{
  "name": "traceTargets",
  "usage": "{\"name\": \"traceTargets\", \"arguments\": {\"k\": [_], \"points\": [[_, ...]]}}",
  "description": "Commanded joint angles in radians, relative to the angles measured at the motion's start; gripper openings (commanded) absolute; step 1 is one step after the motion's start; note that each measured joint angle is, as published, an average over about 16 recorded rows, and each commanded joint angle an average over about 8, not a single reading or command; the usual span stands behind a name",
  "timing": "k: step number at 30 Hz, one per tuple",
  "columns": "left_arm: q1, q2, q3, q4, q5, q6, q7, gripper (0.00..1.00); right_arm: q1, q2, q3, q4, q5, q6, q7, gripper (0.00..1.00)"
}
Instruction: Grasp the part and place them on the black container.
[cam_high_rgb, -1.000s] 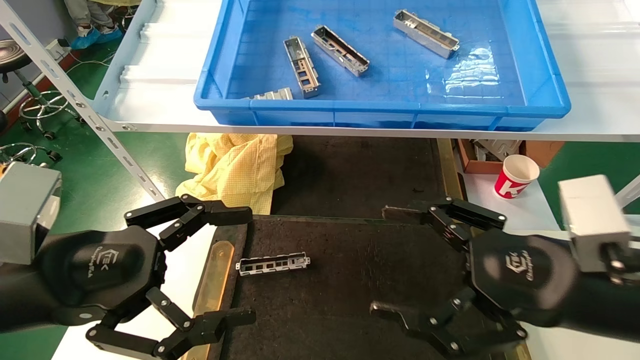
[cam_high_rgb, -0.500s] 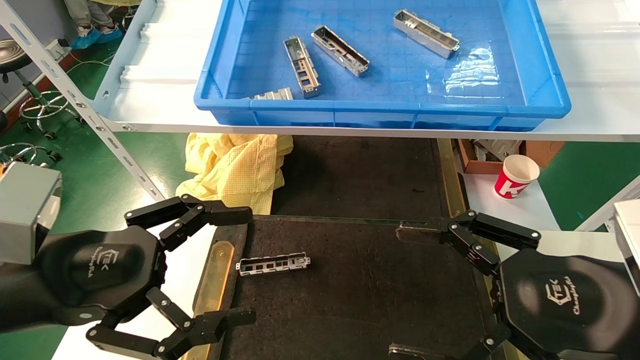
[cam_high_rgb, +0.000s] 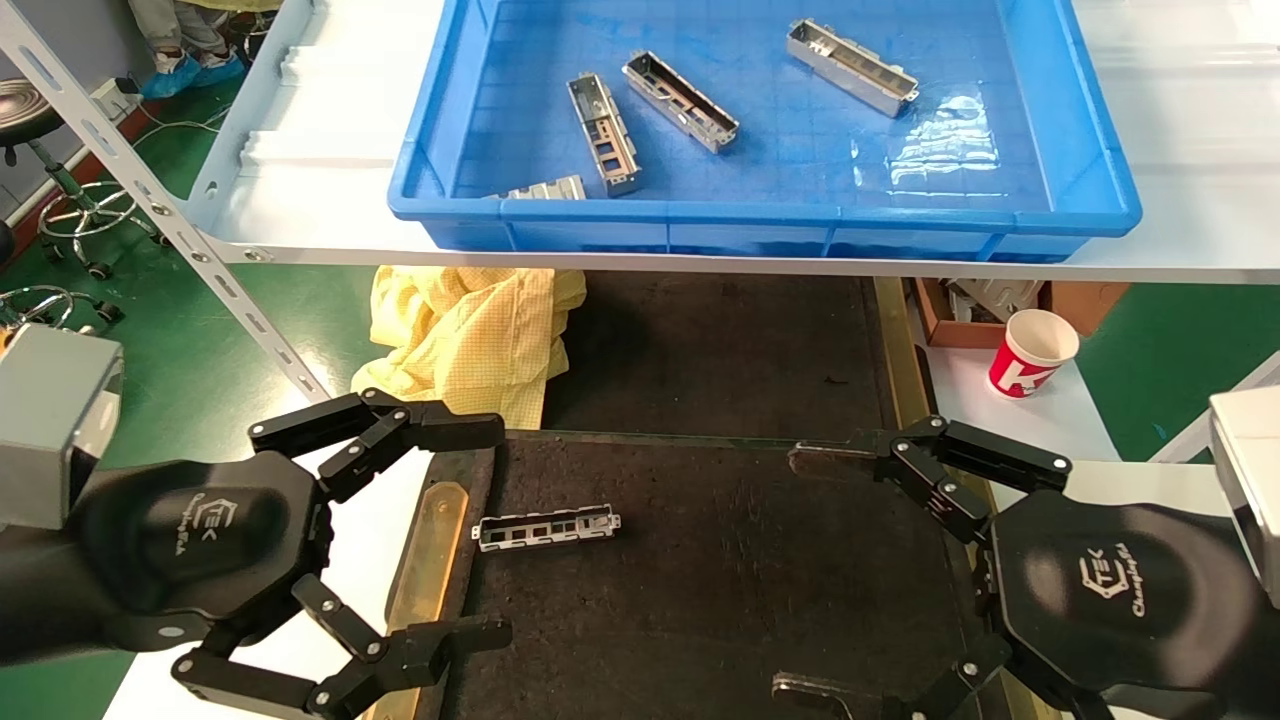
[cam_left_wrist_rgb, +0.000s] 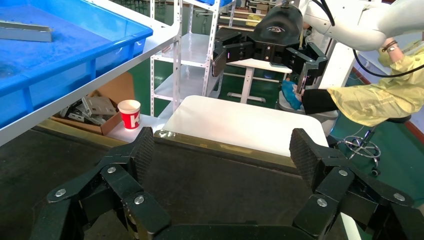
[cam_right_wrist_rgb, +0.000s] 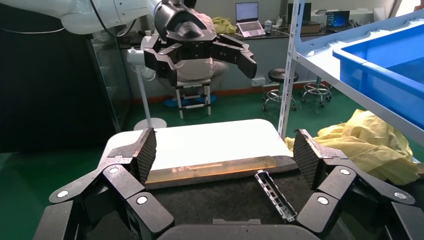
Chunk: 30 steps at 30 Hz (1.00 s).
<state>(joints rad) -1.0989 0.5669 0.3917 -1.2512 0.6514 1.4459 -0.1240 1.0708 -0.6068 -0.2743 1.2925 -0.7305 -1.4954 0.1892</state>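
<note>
One silver-grey part (cam_high_rgb: 546, 527) lies flat on the black container (cam_high_rgb: 720, 580), near its left brass strip; it also shows in the right wrist view (cam_right_wrist_rgb: 275, 195). Several more parts (cam_high_rgb: 680, 101) lie in the blue bin (cam_high_rgb: 1090, 190) on the shelf above. My left gripper (cam_high_rgb: 485, 530) is open and empty at the container's left edge, level with the part. My right gripper (cam_high_rgb: 815, 575) is open and empty over the container's right side. In each wrist view the other arm's gripper shows farther off.
A yellow cloth (cam_high_rgb: 470, 335) lies behind the container on the left. A red and white paper cup (cam_high_rgb: 1032, 352) and a cardboard box (cam_high_rgb: 960, 310) stand at the right. A slanted shelf post (cam_high_rgb: 150, 200) runs at the left. A second black mat (cam_high_rgb: 720, 345) lies under the shelf.
My right gripper has drawn back to the right and towards me from the container's middle, then crept slightly left. The left gripper and the part have not moved.
</note>
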Motion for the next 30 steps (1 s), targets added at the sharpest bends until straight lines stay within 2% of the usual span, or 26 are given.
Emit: {"name": "traceTargets", "arguments": {"k": [1,30], "points": [[0.0,0.0,0.0,0.0,0.0,0.0,0.0,1.0,0.001,-0.001,-0.001,-0.002,0.0,0.0,-0.001,1.0],[0.0,0.0,0.0,0.0,0.0,0.0,0.0,1.0,0.004,-0.005,-0.007,-0.011,0.0,0.0,-0.003,1.0]]}}
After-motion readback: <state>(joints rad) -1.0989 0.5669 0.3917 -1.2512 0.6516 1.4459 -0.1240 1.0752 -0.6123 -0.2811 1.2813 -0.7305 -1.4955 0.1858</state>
